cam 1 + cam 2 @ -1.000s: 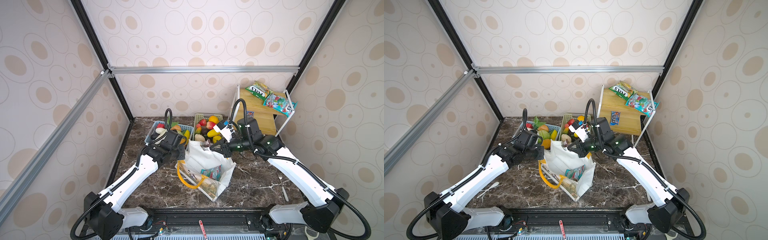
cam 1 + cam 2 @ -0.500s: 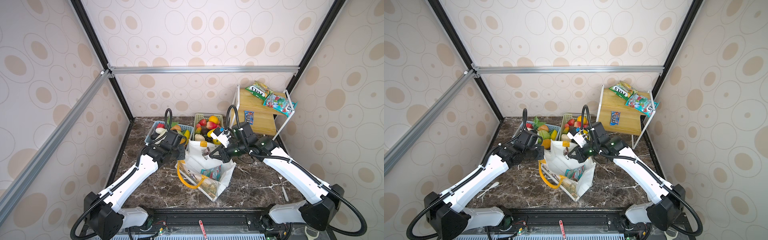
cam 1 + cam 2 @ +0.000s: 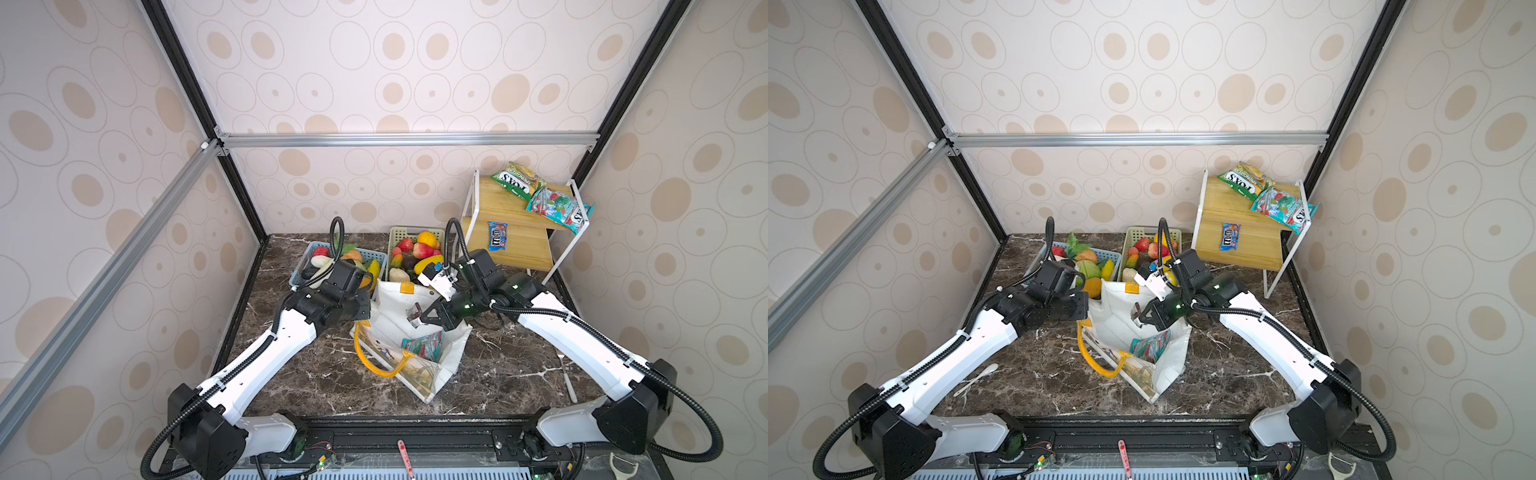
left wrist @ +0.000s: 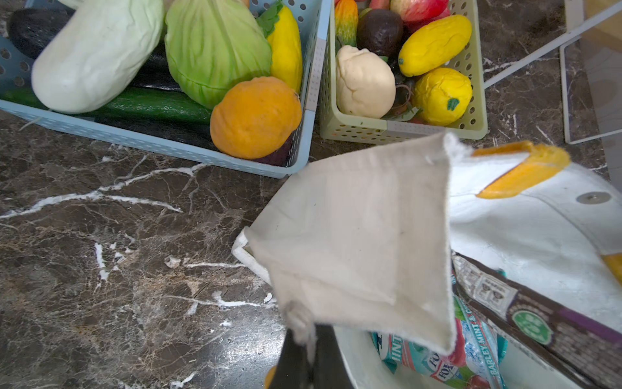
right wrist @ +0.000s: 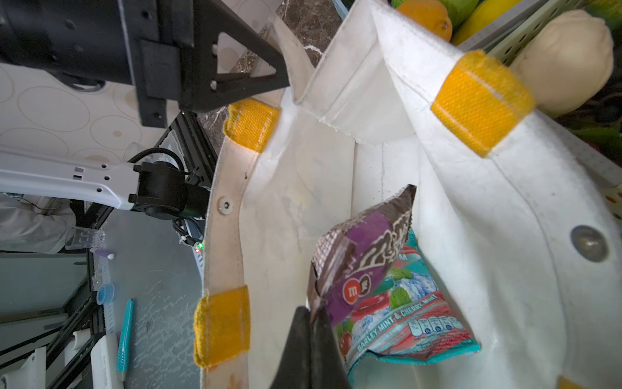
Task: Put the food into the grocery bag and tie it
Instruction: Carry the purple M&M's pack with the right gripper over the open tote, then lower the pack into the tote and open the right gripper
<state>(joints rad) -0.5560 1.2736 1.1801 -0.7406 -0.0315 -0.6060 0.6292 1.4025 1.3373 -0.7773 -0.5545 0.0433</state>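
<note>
In a top view the right claw (image 3: 419, 319), clamped on the dark purple packet (image 3: 414, 312), hangs over the open grocery bag (image 3: 390, 303) at mid-surface (image 3: 316, 374); left wrist view, the left claw (image 4: 308, 352) pinches the bag's left rim; right wrist view, the packet's long axis points into the bag, toward the teal packet (image 5: 414, 325) inside.

The open grocery bag (image 3: 395, 305) is partly blocked by the right pincer (image 3: 420, 319); 2 baskets (image 4: 161, 144) (image 4: 387, 131) crowd behind.
</note>
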